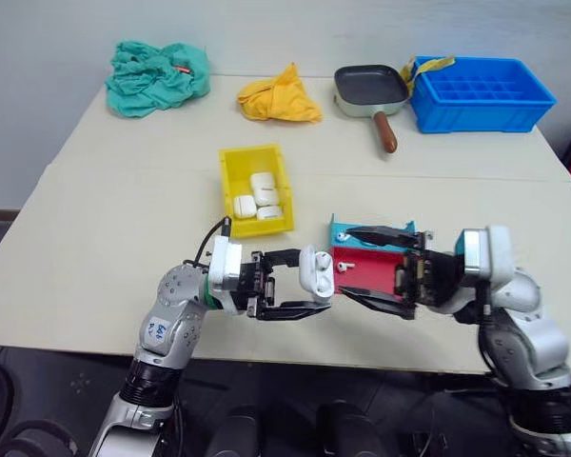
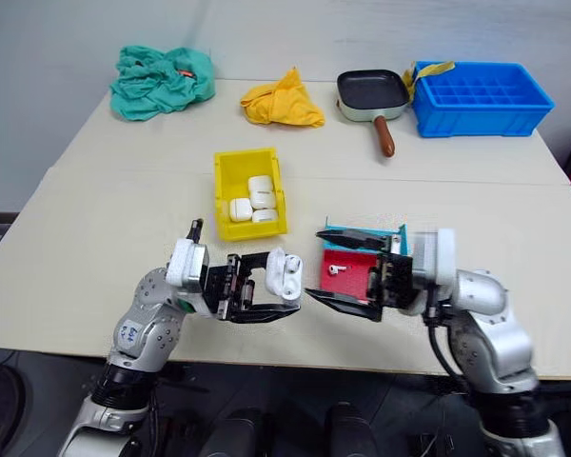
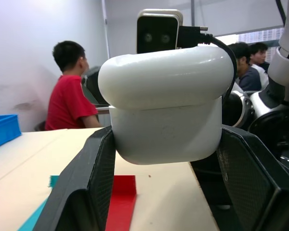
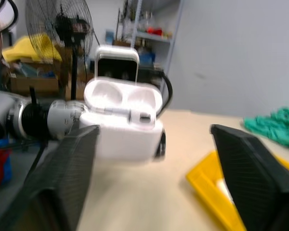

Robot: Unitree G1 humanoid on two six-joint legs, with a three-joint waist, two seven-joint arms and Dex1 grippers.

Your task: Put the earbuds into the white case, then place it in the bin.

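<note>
- The case (image 1: pixel 316 273) sits low in the frame, just right of centre, held off the table (image 1: pixel 124 190) with its lid flipped open.
- Left gripper (image 1: pixel 300 283) is clamped on the case, one black finger on each side of the body; the left wrist view shows the case (image 3: pixel 166 103) wedged between both pads.
- Right gripper (image 1: pixel 362 264) stands just right of the case, apart from it, jaws spread wide and holding nothing. Its wrist view shows the open lid and the two earbud wells facing it.
- One earbud (image 1: pixel 343 266) lies in the red tray (image 1: pixel 371 271), low and right of centre, between the spread fingers of the right gripper. A teal tray (image 1: pixel 341 231) lies against the red one.
- A second earbud (image 1: pixel 341 160) lies in the teal tray, centre of frame.
- The bin (image 1: pixel 255 189) stands just above the held case, slightly left of centre. It holds four other white cases (image 1: pixel 264 187).
- Along the upper edge of the table: a green cloth (image 1: pixel 157 74) at upper left, a yellow cloth (image 1: pixel 280 96) at upper centre, a pan (image 1: pixel 371 86) to its right, and a blue crate (image 1: pixel 481 92) at upper right.
- People sit in the background of the left wrist view, one in a red shirt (image 3: pixel 67 103).
</note>
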